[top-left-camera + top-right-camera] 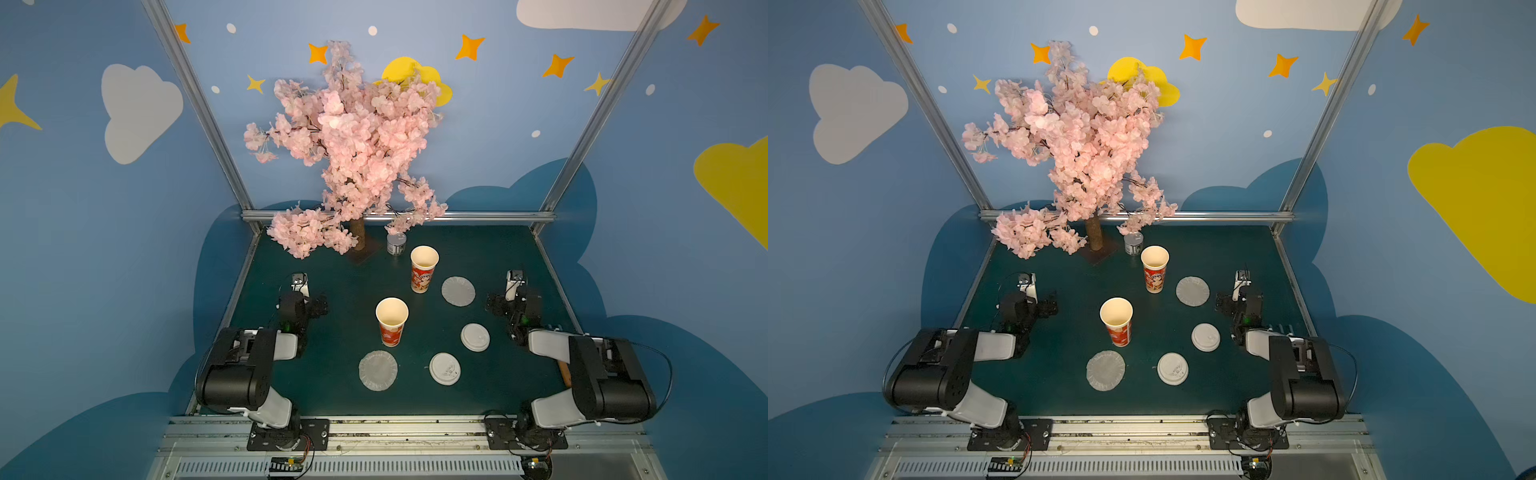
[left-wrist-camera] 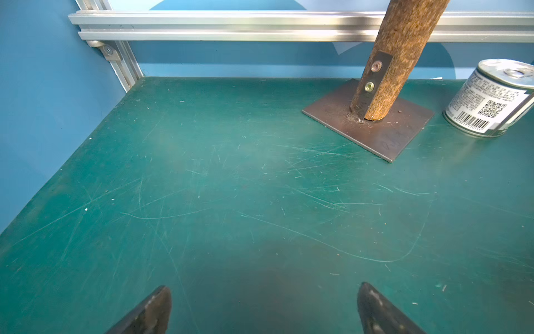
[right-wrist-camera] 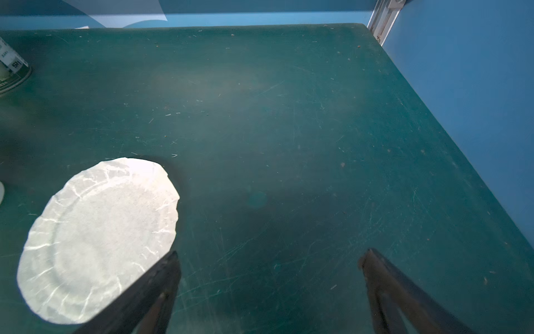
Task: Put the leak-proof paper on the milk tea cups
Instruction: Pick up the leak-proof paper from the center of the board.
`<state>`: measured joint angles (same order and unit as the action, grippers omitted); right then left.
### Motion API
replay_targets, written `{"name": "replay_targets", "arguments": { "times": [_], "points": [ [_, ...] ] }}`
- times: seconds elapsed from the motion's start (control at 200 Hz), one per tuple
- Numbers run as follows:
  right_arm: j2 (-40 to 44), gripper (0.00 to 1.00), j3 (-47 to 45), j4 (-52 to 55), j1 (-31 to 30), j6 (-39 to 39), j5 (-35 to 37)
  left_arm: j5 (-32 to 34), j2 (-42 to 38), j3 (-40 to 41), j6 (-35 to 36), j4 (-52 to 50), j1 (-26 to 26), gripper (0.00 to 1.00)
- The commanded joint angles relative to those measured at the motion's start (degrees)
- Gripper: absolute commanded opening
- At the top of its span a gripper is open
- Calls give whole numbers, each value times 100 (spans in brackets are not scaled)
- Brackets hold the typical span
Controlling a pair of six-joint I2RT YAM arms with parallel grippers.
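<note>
Your left gripper (image 2: pixel 264 289) and right gripper (image 3: pixel 268 254) hang over the green table (image 1: pixel 332 395), jaws spread wide and empty. One leak-proof paper (image 1: pixel 458 291) lies flat just beside the far milk tea cup (image 1: pixel 423 274); the second leak-proof paper (image 1: pixel 377 370) lies flat near the near milk tea cup (image 1: pixel 390 328). Both cups stand upright, mouths uncovered.

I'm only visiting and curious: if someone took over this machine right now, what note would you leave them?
Tools: left tool open, empty, over the green table; right tool open, empty.
Two tall red-printed paper cups, far cup and near cup, stand upright, uncovered.
Two thin crinkled greyish-white round paper sheets lie flat on the table: far sheet between far cup and right tool, near sheet on the near cup's robot side.
Done: nothing. Left: one sheet onto each cup.
</note>
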<state>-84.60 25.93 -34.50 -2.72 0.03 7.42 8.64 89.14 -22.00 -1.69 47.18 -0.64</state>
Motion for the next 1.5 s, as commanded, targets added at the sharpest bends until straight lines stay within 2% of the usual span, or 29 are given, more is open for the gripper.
{"name": "replay_targets", "arguments": {
  "times": [0.0, 0.891, 0.936, 0.981, 1.046, 1.142, 1.177, 1.212, 1.297, 1.342, 1.402, 1.492],
  "points": [
    [93, 98, 52, 49, 8, 48, -28, -65, -90, -74, 18, 11, 29, 100],
    [122, 98, 18, -18, 1, 43, -1, -89, -269, -123, 67, -69, 28, 100],
    [242, 98, 50, 76, -16, 98, 85, 19, -571, -297, 80, -605, 11, 100],
    [483, 98, 196, 523, -30, 149, 129, 338, -1005, -658, -128, -1678, -11, 100],
    [927, 98, 541, 1449, -58, 178, 320, 998, -1582, -1355, -1230, -3543, 5, 100],
    [1537, 98, 940, 2571, -29, 870, 749, 922, -2169, -2013, -2395, -5317, 29, 100],
    [1750, 98, 1050, 2875, -20, 1160, 855, 926, -2371, -2115, -3024, -5801, 32, 100],
    [1968, 98, 1152, 3185, -20, 1592, 960, 810, -2572, -2123, -3397, -6113, 51, 100],
    [2545, 98, 1205, 3753, -1, 2583, 919, 108, -3134, -1952, -3666, -6380, 110, 100],
    [2816, 98, 1066, 3700, 19, 3052, 837, -179, -3469, -1791, -3794, -6445, 115, 99],
    [3143, 98, 829, 3412, 22, 3049, 281, -692, -3905, -1603, -3765, -6495, 111, 95],
    [3605, 98, 747, 3608, 22, 3292, -721, -1212, -4444, -1444, -4013, -6910, 24, 86]
  ]
}}
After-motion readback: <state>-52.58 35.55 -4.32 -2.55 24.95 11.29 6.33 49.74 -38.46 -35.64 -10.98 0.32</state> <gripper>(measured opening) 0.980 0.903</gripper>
